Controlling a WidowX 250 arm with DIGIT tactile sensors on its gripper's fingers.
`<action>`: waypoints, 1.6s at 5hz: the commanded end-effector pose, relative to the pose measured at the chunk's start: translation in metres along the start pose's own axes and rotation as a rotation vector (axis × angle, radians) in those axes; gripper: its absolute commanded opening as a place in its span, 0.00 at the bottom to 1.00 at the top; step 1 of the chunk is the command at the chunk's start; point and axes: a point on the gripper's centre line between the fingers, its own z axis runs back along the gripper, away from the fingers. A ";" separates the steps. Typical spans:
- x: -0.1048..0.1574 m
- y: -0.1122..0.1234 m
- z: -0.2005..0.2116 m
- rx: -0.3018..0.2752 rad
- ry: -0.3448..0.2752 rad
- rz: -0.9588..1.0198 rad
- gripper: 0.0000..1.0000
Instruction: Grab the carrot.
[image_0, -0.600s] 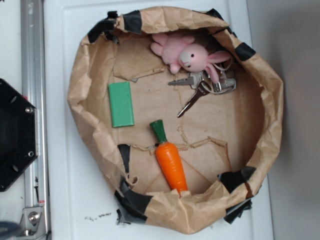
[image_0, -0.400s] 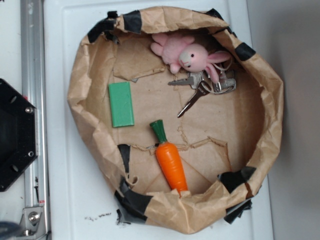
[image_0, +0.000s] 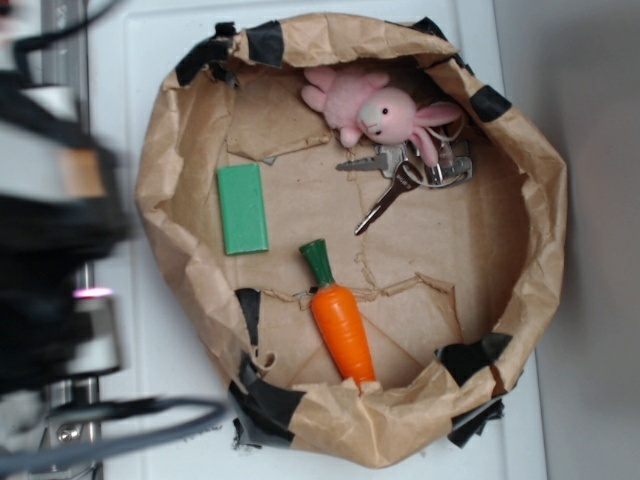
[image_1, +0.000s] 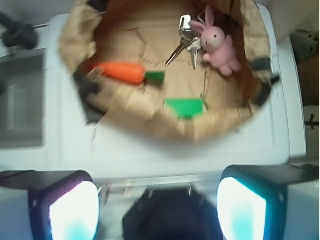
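The carrot (image_0: 342, 325), glossy orange with a dark green top, lies in the brown paper bag (image_0: 545, 230) near its front wall, stem pointing toward the middle. In the wrist view the carrot (image_1: 120, 72) lies at the upper left, far ahead of my gripper (image_1: 157, 200). The two fingers (image_1: 75, 210) stand wide apart at the bottom corners with nothing between them, so the gripper is open. It hangs outside the bag, over the white surface. In the exterior view my arm (image_0: 50, 240) is a dark blur at the left edge.
Inside the bag lie a flat green block (image_0: 243, 208), a pink plush bunny (image_0: 375, 110) and a bunch of keys (image_0: 400, 175). The crumpled bag walls (image_1: 75, 35) stand up all round, patched with black tape. A black base (image_1: 172, 215) lies below the gripper.
My arm has swung into the exterior view at the left, blurred by motion and covering the black base and rail. Nothing in the bag has moved.
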 end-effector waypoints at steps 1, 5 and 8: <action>0.077 -0.020 -0.048 -0.090 -0.098 -0.203 1.00; 0.073 -0.076 -0.148 -0.174 -0.120 -0.622 1.00; 0.110 -0.056 -0.144 -0.029 -0.203 -0.260 0.00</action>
